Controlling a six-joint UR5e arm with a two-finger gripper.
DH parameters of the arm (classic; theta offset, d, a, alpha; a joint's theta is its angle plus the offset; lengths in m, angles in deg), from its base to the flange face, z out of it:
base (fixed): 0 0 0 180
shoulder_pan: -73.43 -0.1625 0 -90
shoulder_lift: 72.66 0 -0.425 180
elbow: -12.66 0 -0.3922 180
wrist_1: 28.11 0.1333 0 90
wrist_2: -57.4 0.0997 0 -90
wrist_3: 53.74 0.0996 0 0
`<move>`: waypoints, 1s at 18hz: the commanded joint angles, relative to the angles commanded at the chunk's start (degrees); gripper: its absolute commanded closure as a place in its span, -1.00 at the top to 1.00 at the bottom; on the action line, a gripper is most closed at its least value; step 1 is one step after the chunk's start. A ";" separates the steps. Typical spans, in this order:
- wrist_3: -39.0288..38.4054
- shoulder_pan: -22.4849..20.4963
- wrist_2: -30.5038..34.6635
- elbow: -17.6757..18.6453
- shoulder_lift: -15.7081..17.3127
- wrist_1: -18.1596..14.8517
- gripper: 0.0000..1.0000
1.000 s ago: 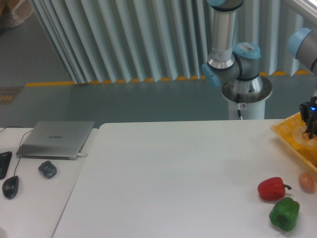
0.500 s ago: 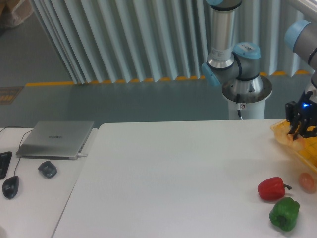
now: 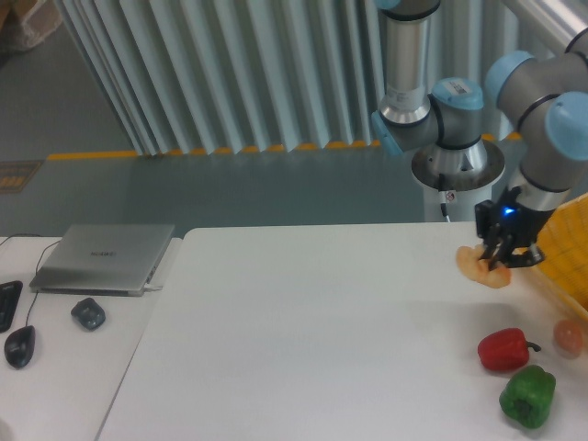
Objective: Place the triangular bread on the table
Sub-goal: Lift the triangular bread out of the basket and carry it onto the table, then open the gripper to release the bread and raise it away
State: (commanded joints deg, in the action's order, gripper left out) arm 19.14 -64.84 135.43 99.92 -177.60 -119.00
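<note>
The triangular bread (image 3: 481, 267), a pale orange-tan wedge, hangs well above the right rear part of the white table (image 3: 322, 340). My gripper (image 3: 503, 259) is shut on its middle, fingers pointing down. The arm reaches in from the right, left of the yellow tray (image 3: 570, 248).
A red pepper (image 3: 503, 350), a green pepper (image 3: 527, 396) and a small peach ball (image 3: 569, 338) lie at the table's right front. The robot base (image 3: 457, 170) stands behind the table. A laptop (image 3: 104, 257) and two mice (image 3: 88, 313) sit on the adjoining desk at left.
The gripper has moved left out of the yellow tray, carrying the bread with it, and now hangs over the table surface.
</note>
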 joint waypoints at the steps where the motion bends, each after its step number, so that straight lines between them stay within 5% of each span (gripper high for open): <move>1: -2.02 1.76 1.67 0.62 -0.35 1.75 -0.63; 6: -9.76 6.86 6.95 4.83 -1.32 12.12 -0.62; 12: -10.21 8.19 9.42 5.72 -1.41 13.19 -0.58; 13: -10.21 8.54 9.42 5.72 -1.41 13.19 -0.43; 15: -9.69 8.54 9.25 5.72 -1.50 13.28 0.29; 16: -9.43 8.54 9.25 5.72 -1.67 13.37 0.86; 18: -9.77 8.63 9.51 5.72 -1.67 13.45 1.00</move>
State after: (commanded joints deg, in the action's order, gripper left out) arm 9.37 -56.21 144.93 105.65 -179.27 -105.54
